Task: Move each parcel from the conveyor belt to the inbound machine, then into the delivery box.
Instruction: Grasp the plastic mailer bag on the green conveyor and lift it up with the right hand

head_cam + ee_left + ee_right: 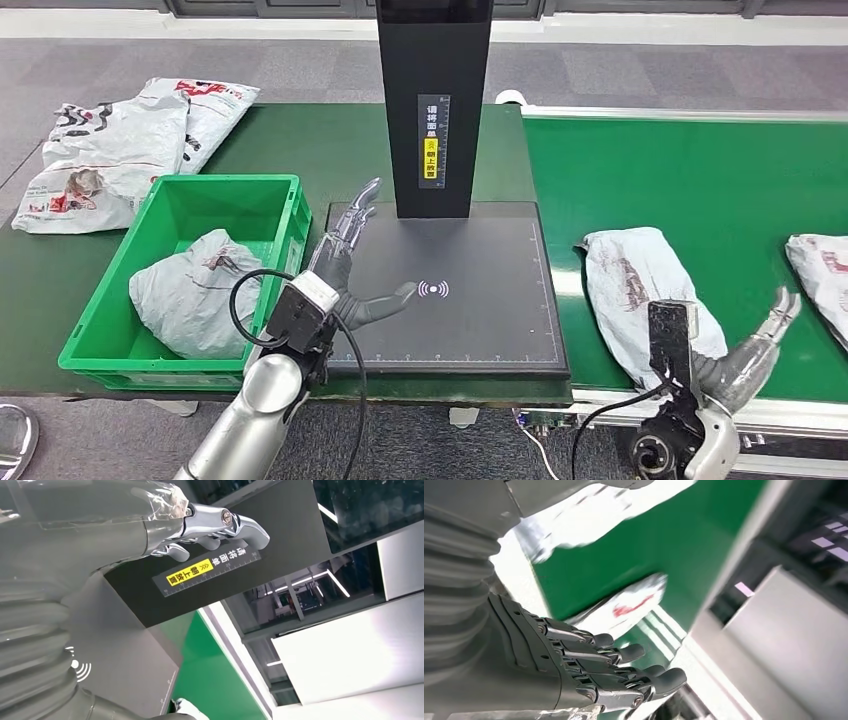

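Parcels here are soft poly mailers; the nearest parcel point(640, 290) lies flat on the green conveyor belt point(720, 190), just ahead of the right hand point(745, 355). It looks light, limp and slick — best taken by bunching a crumpled fold mid-body. White-grey film, red print. One bagged parcel point(190, 290) already sits in the green delivery box point(100, 345). The left hand point(350, 265) hovers released over the inbound machine point(490, 300); the right is released too, fingers spread.
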